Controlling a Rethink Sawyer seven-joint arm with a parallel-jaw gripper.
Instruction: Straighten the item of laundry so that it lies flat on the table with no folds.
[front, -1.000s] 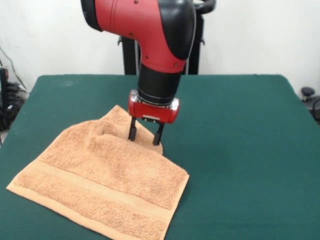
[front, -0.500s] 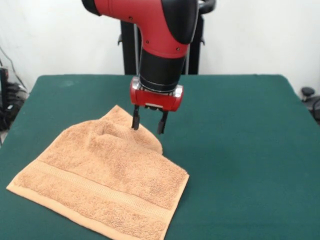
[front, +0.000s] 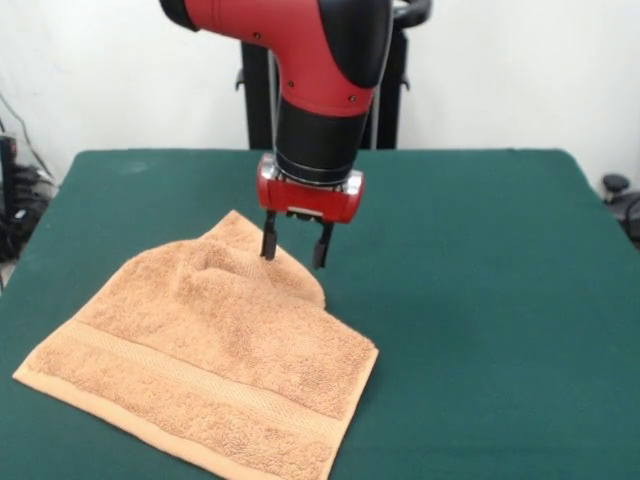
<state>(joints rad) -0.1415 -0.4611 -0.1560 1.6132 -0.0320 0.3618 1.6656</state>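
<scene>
A red and black robot arm is reaching down from the 12 o'clock edge of the front view, ending in a red-bodied gripper with two thin black fingers (front: 294, 252), and those fingers are standing spread apart with a clear gap between them, holding nothing. The gripper is hanging a little above and left of the picture's centre. Its fingertips are hovering over the rumpled far corner of a small orange-tan terry-cloth hand towel (front: 215, 350); the finger toward 9 o'clock is showing in front of the cloth, the finger toward 3 o'clock is showing against bare table just past the towel's edge, and whether either tip is touching the fabric cannot be told from this angle. Directly below the gripper, toward 6 o'clock, the towel's upper corner is folding over on itself, making a raised ridge and a soft crease running toward 9 o'clock. From there the towel is spreading out toward 7 o'clock, lying mostly flat, with a flat woven band running near its lower hem. The towel is occupying the lower left part of a large table covered in dark green felt-like cloth (front: 480, 300), whose surface is stretching away bare toward 3 o'clock.
</scene>
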